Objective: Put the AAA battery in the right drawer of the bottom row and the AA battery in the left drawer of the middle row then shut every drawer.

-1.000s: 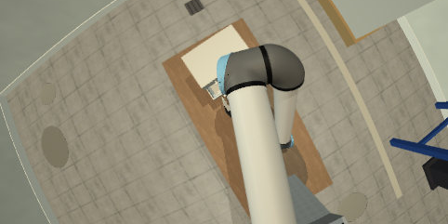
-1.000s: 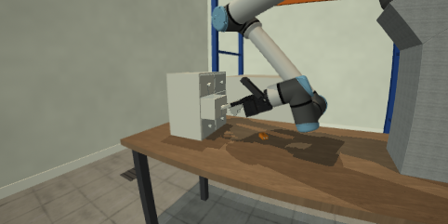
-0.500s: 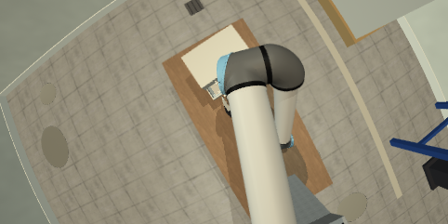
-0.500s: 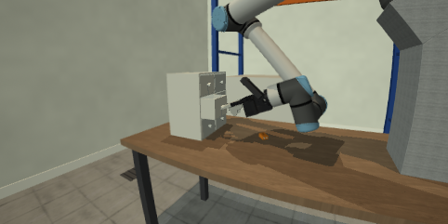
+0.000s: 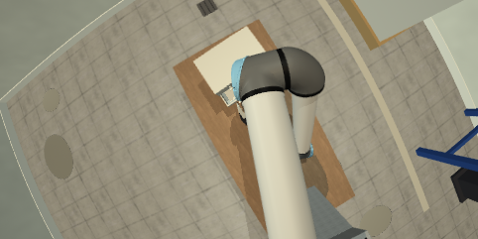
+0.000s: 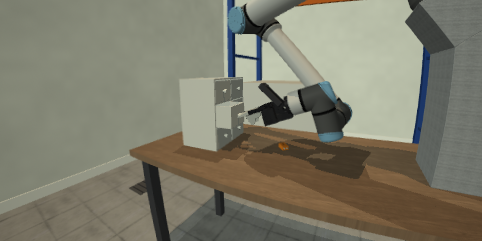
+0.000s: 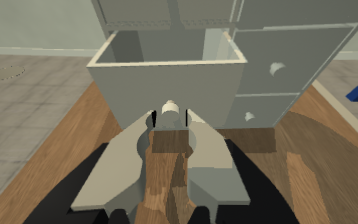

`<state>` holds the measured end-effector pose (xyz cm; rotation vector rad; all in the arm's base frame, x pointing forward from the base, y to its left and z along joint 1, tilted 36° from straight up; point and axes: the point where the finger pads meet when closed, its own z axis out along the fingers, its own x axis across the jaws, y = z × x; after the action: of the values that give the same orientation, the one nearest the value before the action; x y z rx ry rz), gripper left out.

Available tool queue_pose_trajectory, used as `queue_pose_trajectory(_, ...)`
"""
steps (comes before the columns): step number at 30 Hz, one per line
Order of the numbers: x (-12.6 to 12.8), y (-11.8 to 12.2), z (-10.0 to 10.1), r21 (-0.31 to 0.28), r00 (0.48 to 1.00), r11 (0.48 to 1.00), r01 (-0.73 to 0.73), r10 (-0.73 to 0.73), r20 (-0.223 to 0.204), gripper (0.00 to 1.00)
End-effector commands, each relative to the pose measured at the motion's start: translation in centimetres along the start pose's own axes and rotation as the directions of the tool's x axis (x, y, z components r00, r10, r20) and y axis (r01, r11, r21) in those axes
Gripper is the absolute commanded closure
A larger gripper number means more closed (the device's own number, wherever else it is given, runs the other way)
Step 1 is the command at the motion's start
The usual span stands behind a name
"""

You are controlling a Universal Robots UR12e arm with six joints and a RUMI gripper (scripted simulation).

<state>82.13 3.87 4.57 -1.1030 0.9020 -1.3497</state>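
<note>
The white chest [image 5: 225,59] [image 6: 197,114] [image 7: 300,45] stands upright at the table's far end. Its left middle-row drawer [image 5: 227,96] [image 6: 224,117] [image 7: 130,87] is pulled well out; its floor is hidden in the wrist view. The other drawers that show look shut, including the right middle one [image 7: 310,60] and the right bottom one [image 7: 272,107]. My gripper [image 6: 245,115] [image 7: 171,111] is partly open, its fingertips on either side of the open drawer's knob [image 7: 170,107], with small gaps beside it. I cannot make out either battery.
A small orange object [image 6: 283,146] lies on the wooden table [image 6: 210,169] [image 5: 198,98], below the gripper and in front of the chest. The arm covers much of the table in the top view. A grey pedestal [image 6: 457,119] stands at the table's other end.
</note>
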Motion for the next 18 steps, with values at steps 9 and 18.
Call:
queue_pose_trajectory(9,-0.01,-0.05,0.0,0.0,1.0,1.0,0.0,0.0,0.0,0.93)
queue_pose_trajectory(18,-0.01,-0.05,0.0,0.0,1.0,1.0,0.0,0.0,0.0,0.93)
